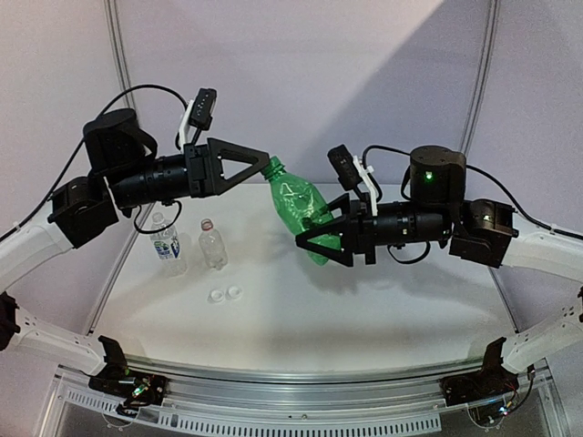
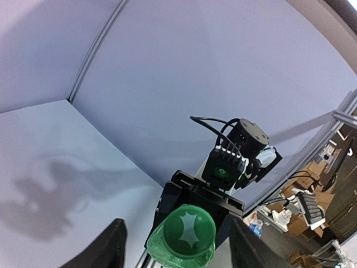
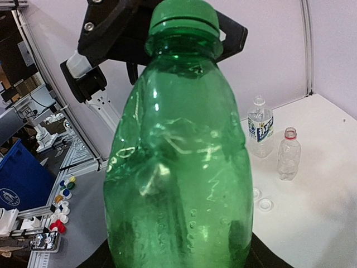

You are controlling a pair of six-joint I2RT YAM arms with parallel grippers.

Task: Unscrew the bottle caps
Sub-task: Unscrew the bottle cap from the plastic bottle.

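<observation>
While the right arm [image 1: 428, 218] is holding the green bottle [image 1: 299, 205] up in the air above the bench [image 1: 364, 309], the left arm [image 1: 146, 182] is reaching in from the other side to meet its top. The right jaws are clenching the bottle's lower body, one finger on each side. The bottle is hanging tilted, neck up and leaning toward the left arm. The green cap [image 3: 184, 17] is sitting on the neck, and the left jaws are standing released around it. From the left wrist camera I am seeing a finger on either side of the cap, with a gap showing on both sides.

Down on the bench, over on the left, the clear bottle with the blue-white label [image 1: 168, 244] and the shorter unlabelled bottle [image 1: 212, 244] are standing upright just beside each other, both with open necks. The short one is wearing a red ring at its neck. The two white caps [image 1: 218, 295] are lying side by side in front of those two bottles, apart from them. Past the bench edge, in the right wrist view, a blue bin [image 3: 22, 178] is standing with loose coloured caps [image 3: 62, 192] lying near it.
</observation>
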